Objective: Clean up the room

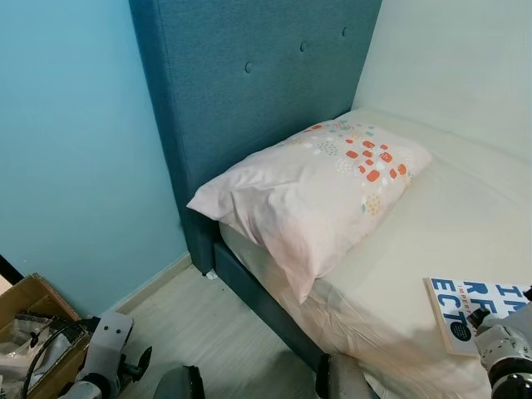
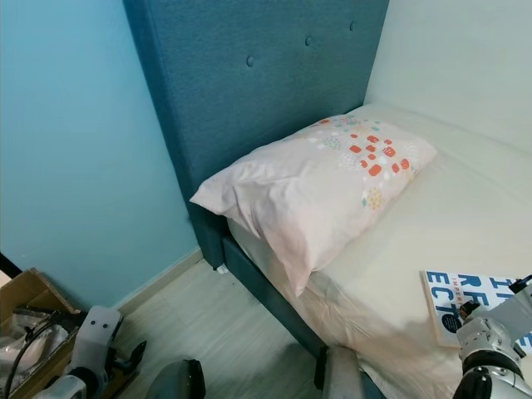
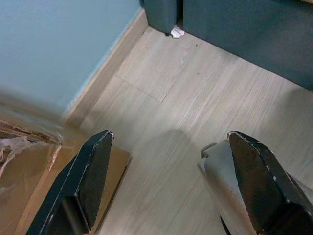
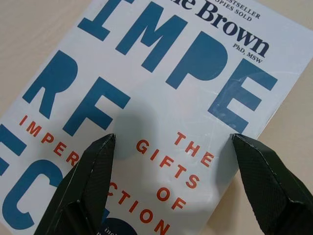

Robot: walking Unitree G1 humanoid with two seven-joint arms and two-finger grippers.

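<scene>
Teal wall and a tufted blue headboard (image 1: 258,75) close in the corner where I see the bed (image 1: 465,216), its cream sheet carrying a pink pillow (image 1: 316,195) near the head. My right gripper (image 4: 171,147) hovers directly over a white book (image 4: 161,83) lying flat near the mattress edge, fingers spread wide with nothing between them. My left gripper (image 3: 168,147) hangs low over the pale wood floor (image 3: 195,98), also wide open and empty, just beside a cardboard box (image 1: 29,320) against the wall. Floor runs bare between box and bed frame.
</scene>
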